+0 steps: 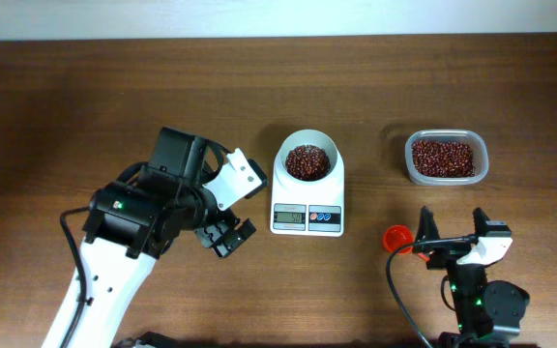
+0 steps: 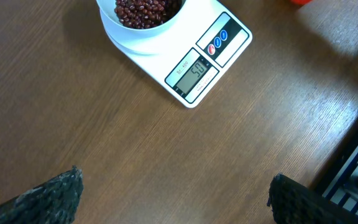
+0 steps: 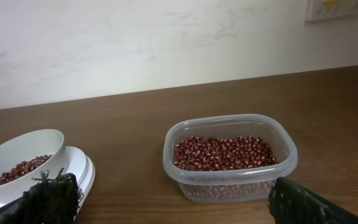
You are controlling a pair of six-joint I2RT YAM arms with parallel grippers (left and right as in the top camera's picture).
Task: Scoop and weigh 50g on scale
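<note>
1. Plainly, the scale [image 1: 307, 201] is sitting mid-table [image 1: 114, 87] between the two arms. Its bowl [image 1: 286, 155] is holding a layer of beans [image 1: 309, 161].
2. The display [image 2: 196, 72] is facing the robot's side, so the left wrist camera is looking down on it at an angle. It seems to be showing fifty, though the digits are small. I am judging the weighing as done or nearly so.
3. The left gripper [image 1: 225, 237] is hovering just left of the scale with its jaws spread wide and gripping nothing. It is probably sitting there to read the display rather than to grasp.
4. The right gripper [image 1: 451, 232] is waiting near the front edge, jaws wide apart with nothing between them. It is pointing toward the tub [image 1: 446, 181].
5. A red scoop [image 1: 397, 238] is lying on the table just beside the right gripper, outside its jaws, on the scale side. It looks set down, which suits a finished pour.
6. The tub is sitting right of the scale, apart from it, with plenty of beans in it. That is putting it within the right arm's easy reach for any top-up.
</note>
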